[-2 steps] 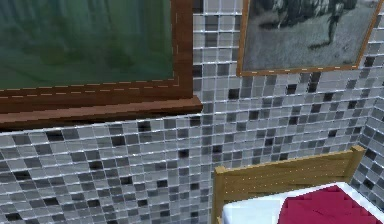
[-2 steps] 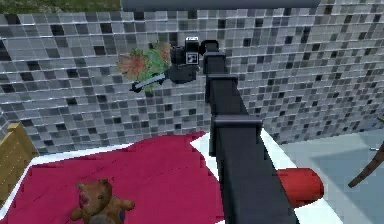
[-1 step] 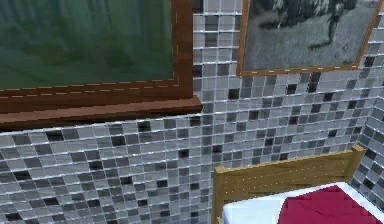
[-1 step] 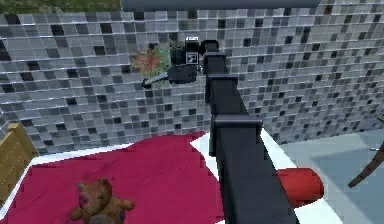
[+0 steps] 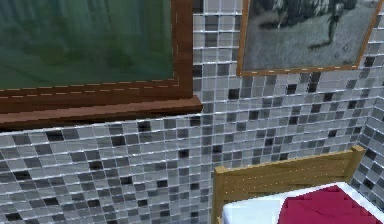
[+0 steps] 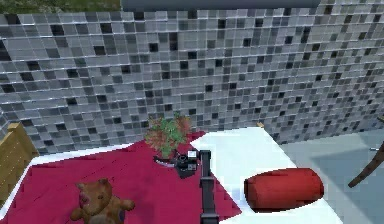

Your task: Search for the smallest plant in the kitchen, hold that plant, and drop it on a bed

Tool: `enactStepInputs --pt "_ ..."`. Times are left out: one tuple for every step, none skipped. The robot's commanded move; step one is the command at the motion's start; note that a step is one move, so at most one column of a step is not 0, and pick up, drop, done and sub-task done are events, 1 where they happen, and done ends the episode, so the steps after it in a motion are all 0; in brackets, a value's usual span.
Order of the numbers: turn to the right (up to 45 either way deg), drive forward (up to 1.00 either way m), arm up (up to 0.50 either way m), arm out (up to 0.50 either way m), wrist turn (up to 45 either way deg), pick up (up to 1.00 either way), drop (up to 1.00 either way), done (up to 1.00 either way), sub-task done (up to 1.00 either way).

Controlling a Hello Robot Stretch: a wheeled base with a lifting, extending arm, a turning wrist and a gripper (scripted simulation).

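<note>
Forward view: a wall of small grey, white and black mosaic tiles runs across the room. A window with a dark brown wooden frame and greenish glass sits at the upper left. A framed picture in a lighter wooden frame hangs at the upper right. At the lower right stands the light wooden headboard of a bed, with white sheet below it and a dark red blanket beside that. Arm side view: the same mosaic tiling backs the bed, whose surface is white sheet partly covered by the red blanket, with the headboard at the left edge. The plant, green-leaved with reddish flecks, stands on the blanket near the wall side of the bed. The arm rises from the bottom edge, and the end effector lies just below and right of the plant. Since the plant stands on the bed at that point, it cannot be told whether the end effector holds anything or touches the plant. A brown teddy bear sits on the blanket at the lower left. A red cylindrical bolster lies on the white sheet at the right. Grey-blue floor shows beyond the bed.
</note>
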Motion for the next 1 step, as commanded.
enactStepInputs --pt "0.0 0.00 -0.32 0.00 0.0 0.00 0.00 0.00 0.00"
